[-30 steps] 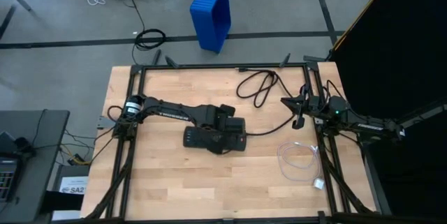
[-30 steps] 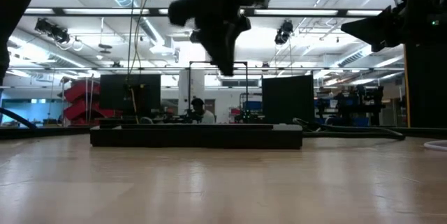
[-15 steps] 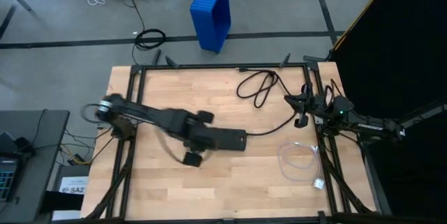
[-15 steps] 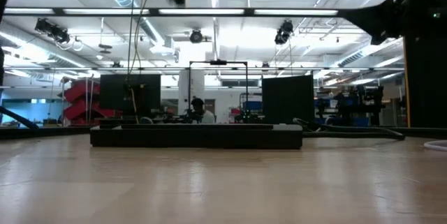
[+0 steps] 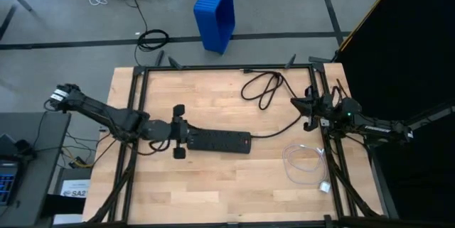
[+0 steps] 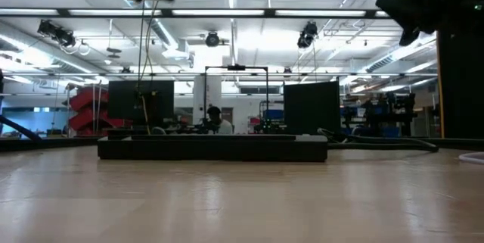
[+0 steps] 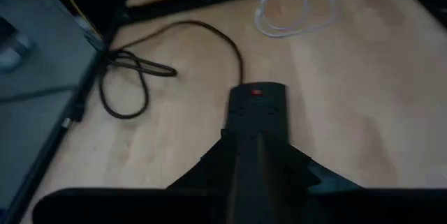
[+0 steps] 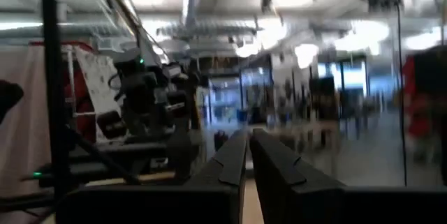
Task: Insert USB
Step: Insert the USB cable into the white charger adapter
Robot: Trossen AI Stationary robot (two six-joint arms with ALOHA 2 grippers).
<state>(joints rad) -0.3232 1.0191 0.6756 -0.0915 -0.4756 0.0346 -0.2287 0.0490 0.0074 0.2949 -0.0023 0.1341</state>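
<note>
Pale wood forms the table (image 5: 213, 178), framed by black rails. On the floor beyond its far edge stands a blue bin (image 5: 215, 13).

The left arm reaches in from the table's left side. The left gripper (image 5: 178, 131) hangs over the left end of the black power strip (image 5: 220, 141). In the left wrist view its 2 fingers sit nearly together above the strip, with nothing between them.

The right arm waits at the table's right edge. The right gripper (image 5: 306, 111) is raised above the surface. In the right wrist view its 2 fingers (image 8: 230, 161) are pressed together on nothing.

A thick black cord (image 5: 264, 86) runs from the strip's right end and loops near the far edge.

The USB (image 5: 304, 163) lies loosely coiled near the right front corner, well apart from both grippers, untouched.
</note>
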